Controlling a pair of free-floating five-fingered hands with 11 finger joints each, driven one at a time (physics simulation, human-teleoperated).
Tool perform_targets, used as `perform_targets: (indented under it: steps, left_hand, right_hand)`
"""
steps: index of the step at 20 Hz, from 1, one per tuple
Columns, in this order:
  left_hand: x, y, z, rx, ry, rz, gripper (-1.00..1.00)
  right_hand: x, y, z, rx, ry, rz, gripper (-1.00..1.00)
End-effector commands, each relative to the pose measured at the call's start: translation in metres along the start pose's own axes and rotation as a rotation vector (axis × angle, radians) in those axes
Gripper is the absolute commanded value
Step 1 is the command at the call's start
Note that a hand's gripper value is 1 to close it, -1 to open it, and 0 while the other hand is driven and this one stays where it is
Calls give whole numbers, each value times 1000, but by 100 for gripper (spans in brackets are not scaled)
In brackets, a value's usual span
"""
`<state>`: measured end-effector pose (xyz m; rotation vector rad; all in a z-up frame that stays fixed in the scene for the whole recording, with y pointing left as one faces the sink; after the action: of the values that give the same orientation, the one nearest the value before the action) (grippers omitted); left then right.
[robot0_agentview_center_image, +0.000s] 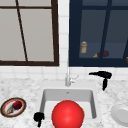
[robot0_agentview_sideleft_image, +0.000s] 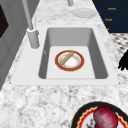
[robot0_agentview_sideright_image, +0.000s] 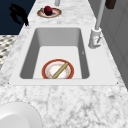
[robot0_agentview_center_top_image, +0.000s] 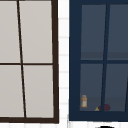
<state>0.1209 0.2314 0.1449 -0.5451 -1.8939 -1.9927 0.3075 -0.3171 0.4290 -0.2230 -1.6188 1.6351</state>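
My left hand (robot0_agentview_center_image: 38, 117) hovers off the sink's front left corner, fingers loose and holding nothing. It is also the black shape in front of the counter edge in the left side view (robot0_agentview_sideleft_image: 123, 61) and the right side view (robot0_agentview_sideright_image: 18, 13). My right hand (robot0_agentview_center_image: 103, 75) floats high by the back wall, right of the faucet (robot0_agentview_center_image: 68, 77), fingers straight and pointing left, empty. A red-rimmed plate (robot0_agentview_sideleft_image: 57, 61) with a tan stick (robot0_agentview_sideleft_image: 66, 58) across it lies on the sink (robot0_agentview_sideleft_image: 70, 35) floor. In the front view a big red ball (robot0_agentview_center_image: 67, 115) covers the basin's front.
A dark-rimmed plate (robot0_agentview_center_image: 5, 108) with a dark red round food (robot0_agentview_center_image: 17, 105) sits on the left counter. A white dish (robot0_agentview_center_image: 121, 115) rests on the right counter. Behind the dark blue cabinet's glass door stands an orange bottle (robot0_agentview_center_top_image: 84, 101). A brown-framed window (robot0_agentview_center_image: 55, 32) is at left.
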Motion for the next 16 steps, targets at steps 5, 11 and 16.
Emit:
perform_targets:
  steps: [5, 11, 16]
  left_hand:
    - [0, 0, 0, 0, 0, 0, 0]
    - [0, 0, 0, 0, 0, 0, 0]
    - [0, 0, 0, 0, 0, 0, 0]
  right_hand:
    - [-7, -6, -39, -23, 133, 11, -100]
    - [-11, -4, -66, -30, 227, -6, -100]
    - [-10, 12, -102, 17, 269, 12, -100]
